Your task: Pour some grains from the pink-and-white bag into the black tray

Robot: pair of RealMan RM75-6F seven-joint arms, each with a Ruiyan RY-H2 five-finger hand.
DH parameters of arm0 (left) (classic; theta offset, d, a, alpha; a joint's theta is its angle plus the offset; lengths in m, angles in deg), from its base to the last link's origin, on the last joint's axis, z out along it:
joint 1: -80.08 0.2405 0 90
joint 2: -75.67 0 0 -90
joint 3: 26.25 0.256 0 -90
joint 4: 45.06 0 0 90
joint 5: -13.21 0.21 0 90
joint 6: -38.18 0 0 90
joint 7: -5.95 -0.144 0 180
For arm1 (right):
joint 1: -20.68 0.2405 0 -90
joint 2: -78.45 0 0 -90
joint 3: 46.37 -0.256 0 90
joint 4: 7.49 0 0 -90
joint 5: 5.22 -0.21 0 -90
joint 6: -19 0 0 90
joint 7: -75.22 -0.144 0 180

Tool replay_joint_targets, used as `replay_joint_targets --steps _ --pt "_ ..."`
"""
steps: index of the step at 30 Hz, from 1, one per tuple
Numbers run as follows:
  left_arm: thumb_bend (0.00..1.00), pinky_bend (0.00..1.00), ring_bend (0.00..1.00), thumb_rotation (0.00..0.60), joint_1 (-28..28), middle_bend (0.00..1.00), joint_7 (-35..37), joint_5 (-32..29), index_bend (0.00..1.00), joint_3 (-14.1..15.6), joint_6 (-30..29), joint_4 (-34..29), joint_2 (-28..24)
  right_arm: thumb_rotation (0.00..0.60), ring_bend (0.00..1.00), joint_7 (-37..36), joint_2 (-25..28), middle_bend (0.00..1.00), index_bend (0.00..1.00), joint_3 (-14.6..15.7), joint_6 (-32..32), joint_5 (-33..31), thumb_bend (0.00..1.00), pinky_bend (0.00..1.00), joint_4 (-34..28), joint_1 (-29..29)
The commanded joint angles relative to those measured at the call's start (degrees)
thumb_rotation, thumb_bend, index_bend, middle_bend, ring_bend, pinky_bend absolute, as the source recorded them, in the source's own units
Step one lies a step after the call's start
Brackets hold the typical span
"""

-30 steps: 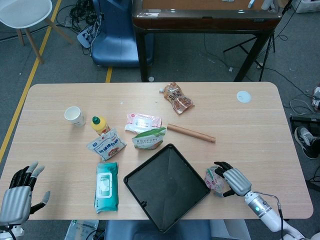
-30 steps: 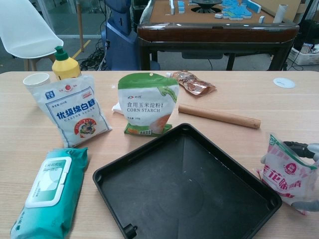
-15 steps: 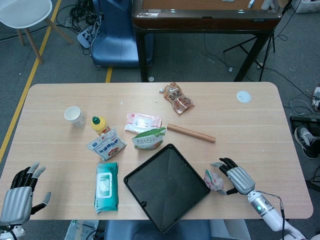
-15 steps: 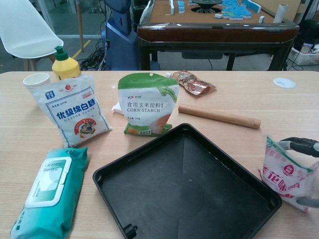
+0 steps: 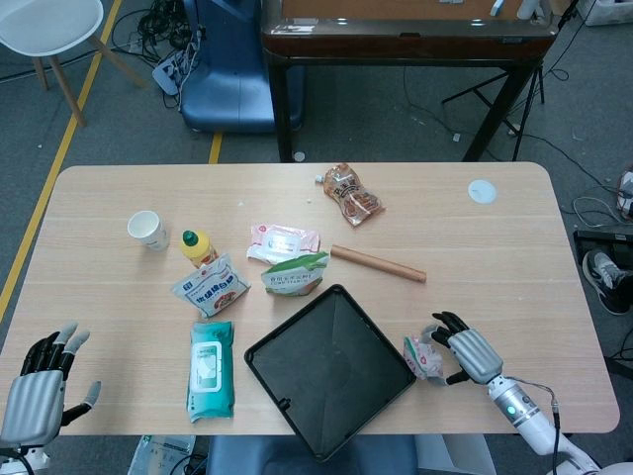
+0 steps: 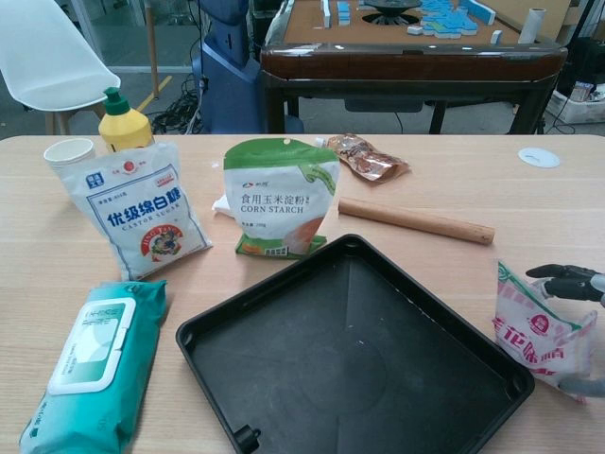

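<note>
The pink-and-white bag [image 5: 422, 357] [image 6: 534, 324] stands just off the right corner of the black tray [image 5: 329, 371] [image 6: 350, 364], its top leaning toward the tray. My right hand [image 5: 467, 356] [image 6: 570, 284] is open around the bag's right side, dark fingers over the top edge and the thumb low in front of it. No grains show in the tray. My left hand [image 5: 35, 391] hangs at the table's near left corner, fingers spread, holding nothing; the chest view does not show it.
Behind the tray stand a corn starch pouch [image 6: 281, 196], a white sugar bag [image 6: 137, 210], a yellow bottle [image 6: 123, 123] and a paper cup [image 6: 69, 152]. A teal wipes pack [image 6: 95, 355] lies left of the tray, a rolling pin [image 6: 416, 220] behind it.
My right hand has shifted slightly to the right and the bag's top has tipped lower toward the tray. The left hand has barely moved.
</note>
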State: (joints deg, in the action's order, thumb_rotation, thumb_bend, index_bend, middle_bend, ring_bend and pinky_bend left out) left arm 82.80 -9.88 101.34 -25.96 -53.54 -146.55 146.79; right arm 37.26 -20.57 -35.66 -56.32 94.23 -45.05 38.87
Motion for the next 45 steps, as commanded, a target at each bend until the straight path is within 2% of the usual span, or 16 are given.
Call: replay_joint_targets --steps 1,5,10,13,19,23,25,32,37,45 --pt "0.28 0.06 0.07 0.600 -0.01 0.09 -0.08 0.03 0.18 0.00 0.03 -0.11 -0.05 0.600 0.13 -0.57 -0.81 0.35 0.46 -0.02 -0.12 0.24 0.19 0.04 1.51 0.20" --pt "0.28 0.06 0.07 0.600 0.11 0.09 0.05 0.13 0.18 -0.02 -0.20 -0.28 -0.19 0.600 0.18 -1.03 -1.52 0.40 0.52 -0.38 -0.34 0.05 0.34 0.06 2.74 0.34" --pt "0.28 0.06 0.07 0.600 0.24 0.09 0.28 -0.06 0.18 -0.02 -0.20 -0.34 -0.39 0.600 0.28 -1.36 -1.53 0.48 0.59 -1.06 -2.11 -0.16 0.50 0.16 3.03 0.21" --pt "0.28 0.06 0.07 0.600 0.23 0.09 0.42 0.04 0.18 -0.04 -0.22 -0.30 -0.43 0.600 0.32 -1.00 -1.01 0.51 0.62 -1.52 -3.53 -0.21 0.54 0.20 2.58 0.16" --pt "0.28 0.06 0.07 0.600 0.23 0.09 0.80 0.26 0.18 -0.09 -0.28 -0.27 -0.63 0.600 0.40 3.08 2.12 0.55 0.65 -3.30 -7.86 0.02 0.56 0.29 -0.57 0.98" --pt "0.28 0.06 0.07 0.600 0.10 0.09 1.49 0.54 0.18 -0.21 -0.31 -0.10 -0.67 0.600 0.42 11.94 7.07 0.56 0.65 -4.99 -10.31 1.58 0.56 0.33 -7.19 3.83" --pt "0.28 0.06 0.07 0.600 0.12 0.09 1.93 0.74 0.18 -0.19 -0.40 0.12 -0.61 0.600 0.42 18.34 10.46 0.56 0.65 -5.97 -10.16 2.61 0.56 0.33 -12.47 5.97" --pt "0.28 0.06 0.07 0.600 0.28 0.09 3.70 1.33 0.18 -0.14 -0.90 1.15 -0.45 0.600 0.43 38.14 20.69 0.56 0.65 -9.78 -2.86 3.81 0.56 0.33 -31.04 13.16" --pt "0.28 0.06 0.07 0.600 0.36 0.09 4.61 1.61 0.18 -0.20 -1.21 1.56 -0.69 0.600 0.43 52.99 22.98 0.56 0.65 -13.01 2.20 3.41 0.56 0.33 -38.62 16.62" --pt "0.28 0.06 0.07 0.600 0.29 0.09 5.70 1.48 0.18 -0.32 -1.02 2.28 -0.74 0.600 0.43 68.17 21.42 0.56 0.65 -14.40 9.68 2.92 0.49 0.33 -42.35 20.06"
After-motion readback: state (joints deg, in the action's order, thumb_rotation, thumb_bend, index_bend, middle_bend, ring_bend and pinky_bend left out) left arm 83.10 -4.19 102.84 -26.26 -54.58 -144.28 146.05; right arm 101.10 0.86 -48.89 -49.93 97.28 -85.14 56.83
